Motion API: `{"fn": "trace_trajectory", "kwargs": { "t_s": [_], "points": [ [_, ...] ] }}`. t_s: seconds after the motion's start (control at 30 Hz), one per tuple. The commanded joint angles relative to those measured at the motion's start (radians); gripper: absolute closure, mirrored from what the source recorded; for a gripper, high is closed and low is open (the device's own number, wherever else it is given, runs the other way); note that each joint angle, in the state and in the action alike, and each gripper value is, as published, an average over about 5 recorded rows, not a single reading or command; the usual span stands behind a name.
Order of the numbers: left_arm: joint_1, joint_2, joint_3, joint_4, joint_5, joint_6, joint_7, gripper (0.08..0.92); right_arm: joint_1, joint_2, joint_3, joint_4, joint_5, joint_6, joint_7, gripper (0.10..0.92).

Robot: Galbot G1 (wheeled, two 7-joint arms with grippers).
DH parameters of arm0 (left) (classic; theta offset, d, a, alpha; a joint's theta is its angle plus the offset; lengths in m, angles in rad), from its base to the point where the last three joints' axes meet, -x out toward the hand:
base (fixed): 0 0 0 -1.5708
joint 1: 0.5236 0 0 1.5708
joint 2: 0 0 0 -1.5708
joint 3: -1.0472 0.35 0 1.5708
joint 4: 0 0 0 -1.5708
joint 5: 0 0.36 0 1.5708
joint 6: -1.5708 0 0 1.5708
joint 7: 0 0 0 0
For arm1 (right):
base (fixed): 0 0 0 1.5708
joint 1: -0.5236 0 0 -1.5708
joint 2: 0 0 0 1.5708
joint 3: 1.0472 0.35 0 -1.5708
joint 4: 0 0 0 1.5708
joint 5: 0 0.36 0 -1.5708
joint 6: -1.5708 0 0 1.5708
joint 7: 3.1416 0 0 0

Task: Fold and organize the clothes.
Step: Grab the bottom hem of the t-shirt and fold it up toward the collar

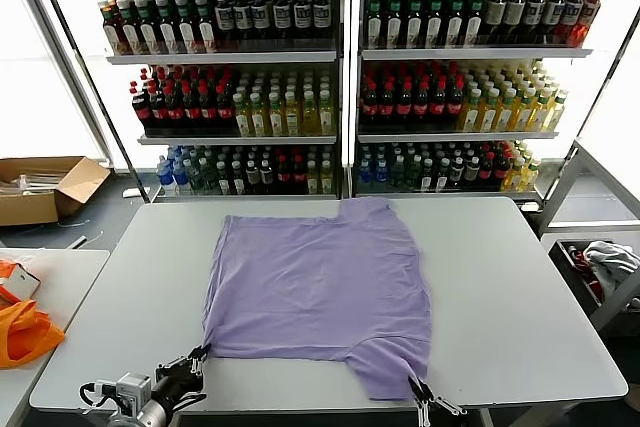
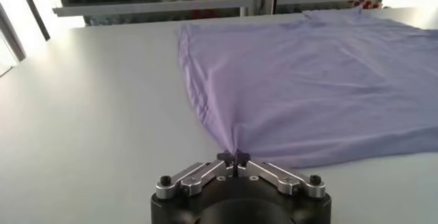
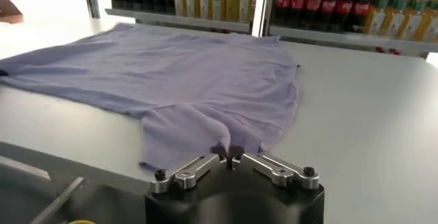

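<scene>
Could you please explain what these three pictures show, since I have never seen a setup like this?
This is a two-armed robot standing at a white table. The wide picture comes from a camera on its head, looking down; the other two come from cameras on its wrists, each looking past its own gripper.

A lavender T-shirt lies spread flat on the table, plain side up. The left gripper is shut on the shirt's near left corner. The right gripper is shut on the sleeve that reaches the near edge of the table.

Behind the table stand shelves of bottled drinks. An orange bag lies on a side table to the robot's left.
</scene>
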Motion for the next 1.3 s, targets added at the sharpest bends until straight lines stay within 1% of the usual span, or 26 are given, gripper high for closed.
{"fn": "trace_trajectory", "kwargs": {
  "t_s": [0.03, 0.2, 0.3, 0.5, 0.83, 1.07, 1.3],
  "points": [
    [0.124, -0.004, -0.035, -0.146, 0.006, 0.000, -0.002, 0.912, -0.112, -0.007, 0.039, 0.071, 0.032, 0.095, -0.009, 0.910],
    [0.139, 0.020, -0.055, -0.168, 0.007, 0.007, -0.001, 0.912, -0.106, -0.003, 0.045, 0.067, 0.086, 0.187, 0.019, 0.910],
    [0.095, 0.056, -0.059, -0.164, 0.007, 0.018, 0.002, 0.912, -0.024, 0.005, 0.037, 0.053, 0.125, 0.197, 0.043, 0.910],
    [-0.028, 0.149, -0.042, -0.116, 0.008, 0.022, 0.026, 0.912, 0.241, 0.012, 0.009, -0.007, 0.152, 0.121, 0.082, 0.910],
    [-0.219, 0.257, 0.043, 0.030, -0.039, 0.022, 0.054, 0.912, 0.589, -0.024, -0.067, -0.202, 0.169, 0.042, 0.130, 0.910],
    [-0.385, 0.277, 0.142, 0.176, -0.046, 0.020, 0.089, 0.912, 0.734, -0.020, -0.143, -0.374, 0.156, 0.020, 0.122, 0.910],
    [-0.510, 0.263, 0.231, 0.326, -0.017, 0.007, 0.097, 0.912, 0.846, 0.002, -0.228, -0.532, 0.125, -0.029, 0.101, 0.910]
  ]
}}
